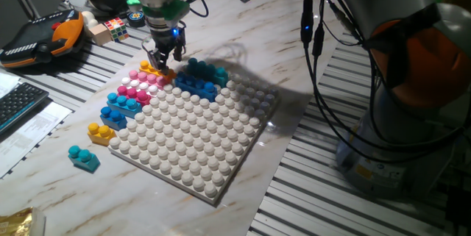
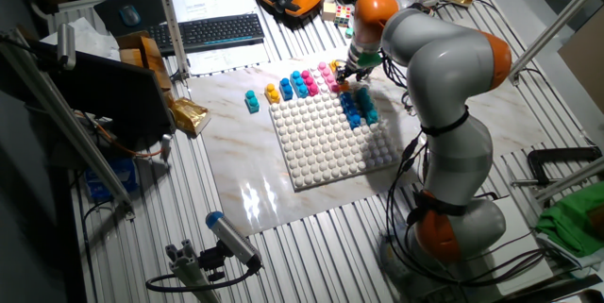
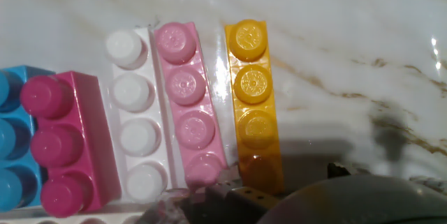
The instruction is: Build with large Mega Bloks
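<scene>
My gripper hangs at the baseplate's far left corner, jaws apart, low over the near end of a yellow brick that lies on the marble. It holds nothing. Beside the yellow brick lie a light pink brick and a magenta brick. Two blue bricks, another yellow brick and a teal brick follow along the left edge. A blue brick and a teal brick sit on the white baseplate. The gripper also shows in the other fixed view.
A small multicoloured puzzle cube and an orange-black pendant lie behind the bricks. A keyboard and papers are at the left. Cables hang on the right beside the arm's base.
</scene>
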